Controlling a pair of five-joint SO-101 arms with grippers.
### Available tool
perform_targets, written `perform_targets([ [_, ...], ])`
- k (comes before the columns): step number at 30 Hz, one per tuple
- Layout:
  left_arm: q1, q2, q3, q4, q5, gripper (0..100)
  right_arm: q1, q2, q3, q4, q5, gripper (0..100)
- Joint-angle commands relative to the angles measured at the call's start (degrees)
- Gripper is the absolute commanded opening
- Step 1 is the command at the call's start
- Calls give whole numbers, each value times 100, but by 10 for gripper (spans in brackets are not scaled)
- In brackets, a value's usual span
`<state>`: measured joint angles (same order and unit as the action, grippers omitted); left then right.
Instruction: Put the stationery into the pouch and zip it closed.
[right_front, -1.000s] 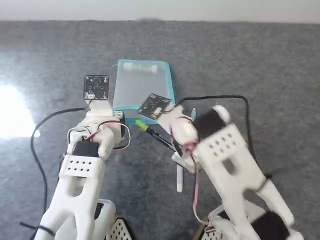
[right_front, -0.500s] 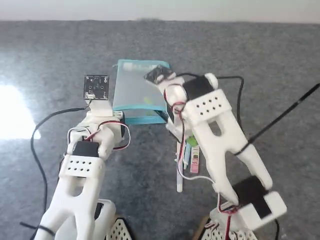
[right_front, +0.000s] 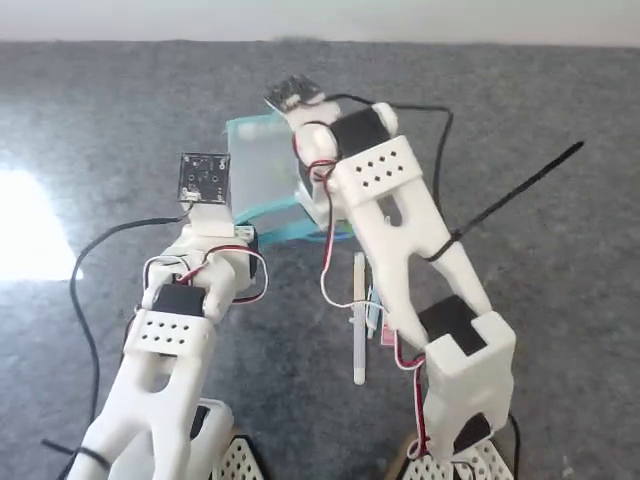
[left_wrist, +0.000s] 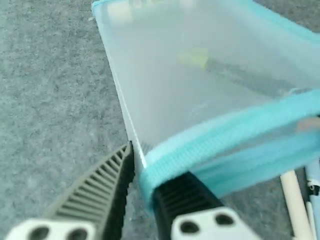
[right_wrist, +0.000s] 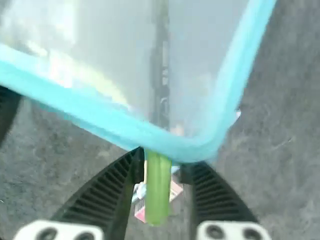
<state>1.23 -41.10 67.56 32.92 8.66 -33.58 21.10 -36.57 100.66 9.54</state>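
The translucent pouch (right_front: 255, 165) with a teal zip edge lies at the table's middle, its near edge raised. My left gripper (left_wrist: 142, 200) is shut on that teal edge at the pouch's near left corner (right_front: 243, 228). My right arm stretches over the pouch's right side. Its gripper (right_wrist: 159, 190) is opening around the green end of a green and black pen (right_wrist: 158, 182). The pen's dark body (right_wrist: 160, 65) shows through the pouch wall, and so does its green tip (left_wrist: 195, 57). A white pen (right_front: 358, 320) lies on the table near the right arm.
Small pink and blue stationery pieces (right_front: 378, 318) lie beside the white pen, partly under the right arm. Black cables trail from both arms. Grey carpet-like surface lies open to the far left and far right.
My right arm swung from the near side out over the pouch and carried the green and black pen into its mouth. The pouch's near edge rose and the pouch shifted slightly.
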Motion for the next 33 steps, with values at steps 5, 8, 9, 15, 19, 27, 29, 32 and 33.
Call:
perform_targets([
  [5, 26, -26, 4, -35, 79, 11, -242, -48, -607, 127, 422, 418],
  [8, 26, -26, -4, -35, 79, 11, -242, -66, -607, 154, 413, 420],
  [9, 26, -26, -4, -35, 79, 11, -242, -110, -615, 171, 387, 420],
  [15, 26, -26, -13, -35, 79, 11, -233, -1358, -88, 251, 387, 374],
  [19, 26, -26, -31, -35, 79, 11, -233, -2730, 1978, 207, 378, 343],
  [27, 18, -26, -13, -26, 79, 11, 303, -3503, 6462, -2053, 246, 343],
  [29, 18, -26, -4, -26, 79, 11, 576, -3495, 7077, -2642, 149, 343],
  [32, 26, -18, -13, -35, 79, 11, 778, -3495, 7525, -3319, 88, 340],
  [33, 26, -18, -22, -35, 79, 11, 787, -3495, 7587, -3442, 62, 340],
])
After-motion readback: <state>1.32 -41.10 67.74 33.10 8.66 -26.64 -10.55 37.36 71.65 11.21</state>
